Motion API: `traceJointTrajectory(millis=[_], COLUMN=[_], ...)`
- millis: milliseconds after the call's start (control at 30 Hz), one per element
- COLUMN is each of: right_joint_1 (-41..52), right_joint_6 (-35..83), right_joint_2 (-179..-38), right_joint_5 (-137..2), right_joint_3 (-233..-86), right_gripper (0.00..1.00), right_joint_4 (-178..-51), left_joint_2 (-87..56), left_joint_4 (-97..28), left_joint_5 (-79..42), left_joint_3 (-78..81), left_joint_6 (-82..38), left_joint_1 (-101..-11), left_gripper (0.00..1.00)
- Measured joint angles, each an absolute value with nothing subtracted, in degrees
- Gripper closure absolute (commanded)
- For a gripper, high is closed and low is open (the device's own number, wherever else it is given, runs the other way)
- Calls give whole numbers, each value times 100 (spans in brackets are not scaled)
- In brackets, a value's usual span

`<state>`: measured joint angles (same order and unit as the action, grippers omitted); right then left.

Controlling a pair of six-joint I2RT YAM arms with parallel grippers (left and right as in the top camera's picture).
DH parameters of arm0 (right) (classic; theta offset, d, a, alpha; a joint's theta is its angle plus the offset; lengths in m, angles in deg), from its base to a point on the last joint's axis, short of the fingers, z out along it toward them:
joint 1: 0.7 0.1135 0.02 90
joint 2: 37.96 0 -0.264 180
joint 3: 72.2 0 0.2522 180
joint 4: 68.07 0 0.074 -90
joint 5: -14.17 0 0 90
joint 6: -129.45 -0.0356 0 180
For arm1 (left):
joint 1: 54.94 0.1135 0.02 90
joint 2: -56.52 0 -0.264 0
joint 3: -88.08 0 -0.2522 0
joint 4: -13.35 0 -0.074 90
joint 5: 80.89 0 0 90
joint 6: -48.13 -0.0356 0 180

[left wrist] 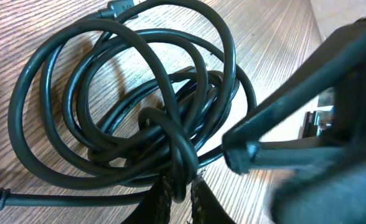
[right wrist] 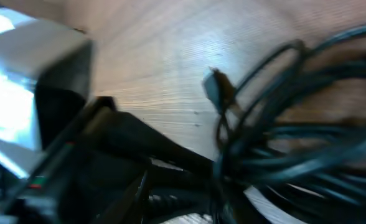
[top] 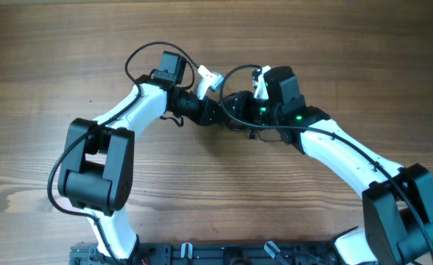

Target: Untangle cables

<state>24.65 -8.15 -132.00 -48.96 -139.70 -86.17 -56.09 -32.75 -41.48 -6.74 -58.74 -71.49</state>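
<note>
Wooden tabletop (top: 54, 59) below: our left end effector (left wrist: 182, 190) pinches the cables (left wrist: 127, 93); right end effector (left wrist: 251, 149), we cannot tell. Let's part loops gently.

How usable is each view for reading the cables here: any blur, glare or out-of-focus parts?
Left wrist: cables in crisp focus, bright glare on the table at right. Right wrist: motion-blurred throughout, cables smeared, one plug barely readable. Overhead: sharp and evenly lit, but the cables are small and mostly hidden at centre.

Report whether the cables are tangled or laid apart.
Tangled: the cables lie in overlapping loops, with one strand wrapped round the bundle.
</note>
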Motion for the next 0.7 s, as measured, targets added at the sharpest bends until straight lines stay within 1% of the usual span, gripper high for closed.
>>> traceJointTrajectory(millis=[233, 700], right_joint_1=[2502, 2565], right_joint_6=[-802, -797], right_joint_2=[-13347, -13519], right_joint_5=[-5300, -5303], right_joint_3=[-13970, -14016], right_gripper=[67, 67], right_joint_4=[-8623, -8542], left_joint_2=[-5609, -5609], left_joint_4=[-3275, -3280], left_joint_5=[-4137, -4036], left_joint_3=[-674, -674], left_joint_6=[-5872, -5874], left_joint_1=[-7152, -7152], left_gripper=[87, 87])
